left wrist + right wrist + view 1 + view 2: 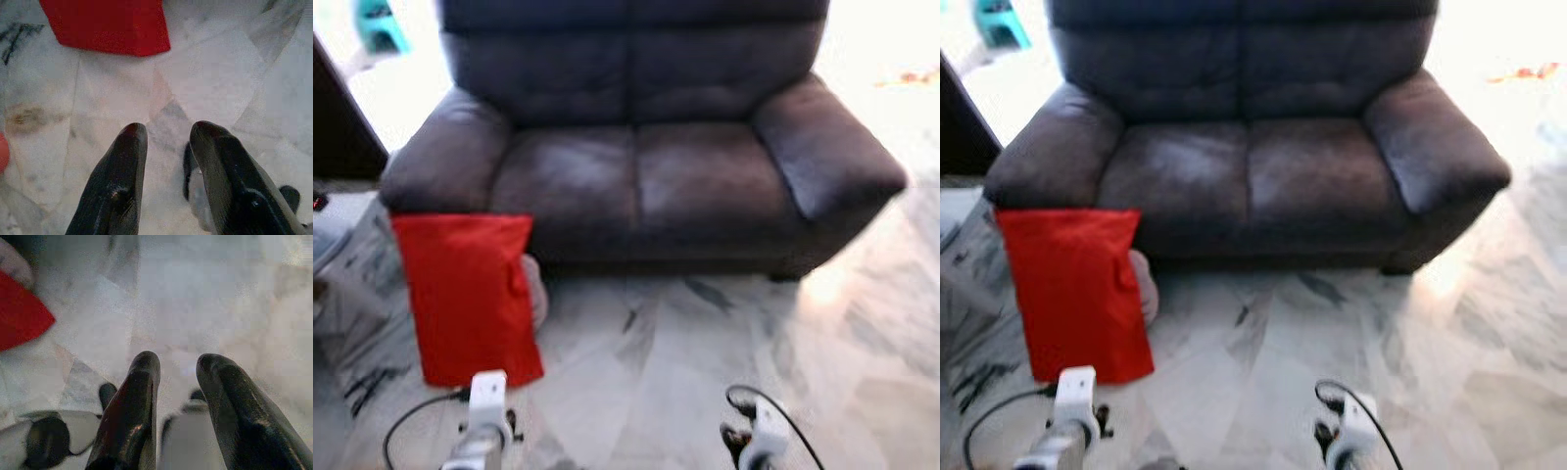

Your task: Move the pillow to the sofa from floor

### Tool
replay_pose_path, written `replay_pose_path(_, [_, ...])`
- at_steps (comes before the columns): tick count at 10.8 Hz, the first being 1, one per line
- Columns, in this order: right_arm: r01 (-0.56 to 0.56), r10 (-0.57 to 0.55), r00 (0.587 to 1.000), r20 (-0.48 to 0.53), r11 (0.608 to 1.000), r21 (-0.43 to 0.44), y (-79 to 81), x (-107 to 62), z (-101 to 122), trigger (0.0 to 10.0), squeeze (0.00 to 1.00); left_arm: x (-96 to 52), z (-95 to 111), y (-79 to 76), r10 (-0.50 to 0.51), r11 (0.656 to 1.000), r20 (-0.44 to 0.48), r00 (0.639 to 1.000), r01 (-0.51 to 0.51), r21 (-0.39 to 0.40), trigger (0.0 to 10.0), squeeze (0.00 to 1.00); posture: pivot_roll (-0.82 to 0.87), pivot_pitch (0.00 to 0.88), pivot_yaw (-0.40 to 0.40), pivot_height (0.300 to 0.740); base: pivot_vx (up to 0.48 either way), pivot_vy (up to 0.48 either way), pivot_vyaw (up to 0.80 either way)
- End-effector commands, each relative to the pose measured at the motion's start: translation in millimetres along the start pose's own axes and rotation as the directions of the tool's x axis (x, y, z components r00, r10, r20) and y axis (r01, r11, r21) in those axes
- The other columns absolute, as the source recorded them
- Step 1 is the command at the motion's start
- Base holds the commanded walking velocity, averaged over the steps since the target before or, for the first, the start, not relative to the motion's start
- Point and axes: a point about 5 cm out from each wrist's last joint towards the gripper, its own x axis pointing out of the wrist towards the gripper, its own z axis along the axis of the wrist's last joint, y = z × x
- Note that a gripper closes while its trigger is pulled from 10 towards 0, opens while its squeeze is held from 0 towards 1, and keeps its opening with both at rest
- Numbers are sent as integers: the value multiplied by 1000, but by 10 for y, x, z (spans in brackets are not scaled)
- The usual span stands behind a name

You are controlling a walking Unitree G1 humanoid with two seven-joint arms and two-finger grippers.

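One red pillow point(468, 297) stands on the floor point(685, 362) against the sofa point(636, 166), long axis upright, just ahead of my left gripper point(166, 134), the nearer one, while my right gripper point(178, 364) hangs well aside, both jaws narrowly parted, empty.

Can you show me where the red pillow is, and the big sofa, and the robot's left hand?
red pillow point(465, 294), left eye view, middle of its red cover.
sofa point(636, 181), left eye view, seat cushions.
left gripper point(168, 134), left wrist view, midway between its fingertips.
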Motion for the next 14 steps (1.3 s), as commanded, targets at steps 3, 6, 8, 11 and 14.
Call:
replay_pose_path(3, [-19,19,1000,-2,999,-43,53,7,-12,10000,0,-12,-86,55,14,1000,-33,999,-14,13,10000,0,80,92,-2,703,261,0,267])
replay_pose_path(6, [-13,13,1000,-4,1000,-16,45,6,-18,10000,0,-12,-88,50,13,1000,-35,999,-13,10,10000,0,81,93,-3,703,0,0,0])
replay_pose_path(8, [-13,13,1000,-4,1000,-20,42,5,-17,10000,0,-12,-88,46,13,1000,-35,999,-13,8,10000,0,81,92,-4,703,0,0,0])
replay_pose_path(11, [-13,13,1000,-5,1000,-21,43,6,-17,10000,0,-13,-92,44,10,1000,-35,999,-9,8,10000,0,80,85,-3,703,0,0,0])
replay_pose_path(14, [-11,11,1000,5,1000,-6,48,8,-5,10000,0,-13,-91,47,8,1000,-33,999,-8,7,10000,0,82,87,-3,703,174,0,0])
